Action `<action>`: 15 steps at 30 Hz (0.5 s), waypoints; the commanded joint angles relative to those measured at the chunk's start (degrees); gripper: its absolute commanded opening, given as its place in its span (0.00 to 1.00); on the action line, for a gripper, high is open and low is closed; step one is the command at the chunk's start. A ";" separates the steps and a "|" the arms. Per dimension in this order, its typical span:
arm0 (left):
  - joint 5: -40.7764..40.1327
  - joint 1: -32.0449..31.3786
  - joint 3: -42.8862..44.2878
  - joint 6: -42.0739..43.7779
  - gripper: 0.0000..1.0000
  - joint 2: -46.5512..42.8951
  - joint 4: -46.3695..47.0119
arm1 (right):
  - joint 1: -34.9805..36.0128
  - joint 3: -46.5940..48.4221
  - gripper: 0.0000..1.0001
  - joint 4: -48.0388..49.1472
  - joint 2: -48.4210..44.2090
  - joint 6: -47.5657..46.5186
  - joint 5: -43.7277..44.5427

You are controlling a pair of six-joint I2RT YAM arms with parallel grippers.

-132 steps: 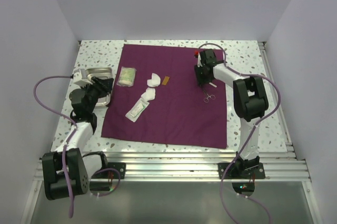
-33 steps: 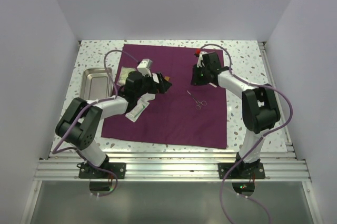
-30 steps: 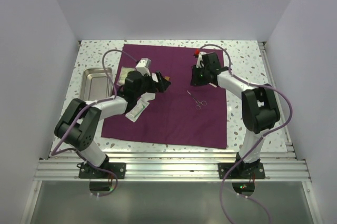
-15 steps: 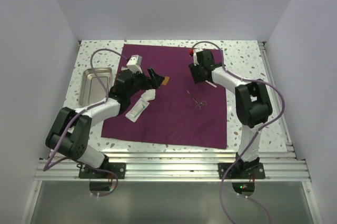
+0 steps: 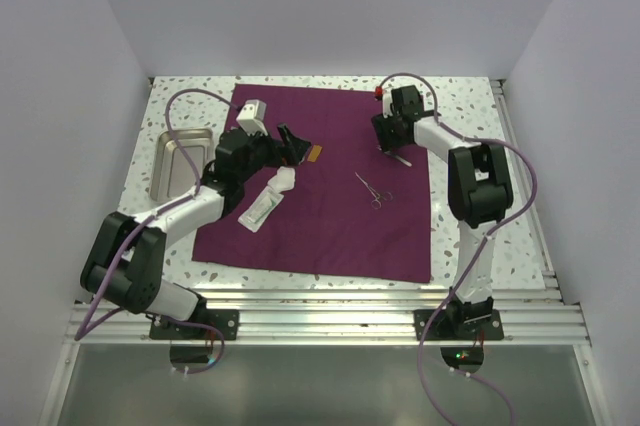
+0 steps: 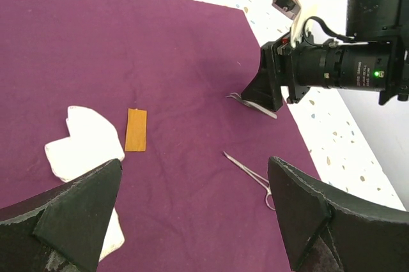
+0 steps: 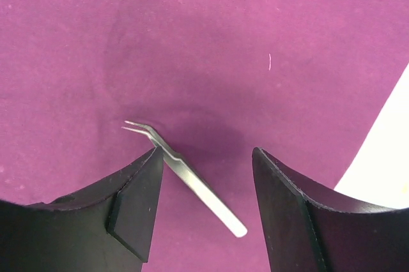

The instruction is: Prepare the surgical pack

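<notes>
Purple cloth [image 5: 320,236] lies spread flat over most of the speckled table [image 5: 470,106], and the pack's parts sit loose on it, so nothing is wrapped yet. A steel tray [image 5: 180,161] stands on the table just beside the cloth's left edge, apart from the rest.

The left claw [image 6: 195,163] hangs over the cloth's far-left part, jaws wide and empty. A packet [image 5: 260,209] lies below it, nearer the arm bases, and the white gauze [image 6: 86,141] sits just beside its left finger. The forceps [image 6: 250,173] lie near mid-cloth, between the two arms.

The right claw [image 7: 204,157] is low over the far-right part of the cloth. Its jaws stand apart, gripping nothing. The tweezers [image 7: 192,177] lie flat on the cloth between those jaws. Their long axis runs slantwise across the gap, bent tips towards the left finger and blunt end towards the wrist. The shaft passes close by the left finger; whether they touch I cannot tell.

That slant is what the next move turns on, I judge. A straight lift should clear the tweezers, while a sideways drift could drag them. The right arm is far nearer them than the left.

A small tan strip [image 6: 135,129] lies just beside the gauze.
</notes>
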 commanded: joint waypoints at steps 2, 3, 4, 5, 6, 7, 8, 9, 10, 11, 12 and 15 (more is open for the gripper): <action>-0.03 0.59 2.07 1.60 1.00 -2.27 -0.52 | 0.11 3.14 0.62 -2.29 1.00 -0.60 -6.67; -0.11 0.59 2.16 1.60 1.00 -2.45 -0.70 | 0.02 3.14 0.61 -2.29 1.00 -0.52 -7.02; -0.20 0.68 2.07 1.69 1.00 -2.53 -0.79 | 0.11 3.23 0.61 -2.37 1.09 -0.51 -7.11; -0.20 0.77 1.98 1.69 1.00 -2.80 -0.79 | 0.02 3.32 0.61 -2.81 1.44 -0.51 -7.11; -0.29 0.85 1.89 1.78 1.00 -2.97 -0.87 | 0.11 3.84 0.61 -2.99 1.79 -0.51 -7.11; -0.20 0.86 1.89 1.78 1.00 -3.06 -1.05 | 0.02 4.10 0.61 -3.43 2.05 -0.60 -7.29; -0.20 0.86 1.81 1.78 1.00 -2.98 -1.05 | 0.02 4.28 0.61 -4.04 2.32 -0.52 -7.55; -0.20 0.86 1.81 1.78 1.00 -3.15 -1.14 | 0.02 4.37 0.61 -4.13 2.41 -0.51 -7.81; -0.20 0.94 1.81 1.78 1.00 -3.15 -1.23 | 0.02 4.28 0.60 -4.31 2.49 -0.51 -7.99; -0.20 0.94 1.72 1.86 1.00 -3.15 -1.14 | 0.02 4.37 0.59 -4.40 2.58 -0.34 -7.90; -0.20 0.94 1.72 1.86 1.00 -3.15 -1.23 | 0.11 4.54 0.55 -4.66 2.76 -0.43 -7.99; -0.20 1.03 1.63 1.95 1.00 -3.15 -1.23 | 0.02 4.55 0.49 -5.54 3.11 -0.16 -7.55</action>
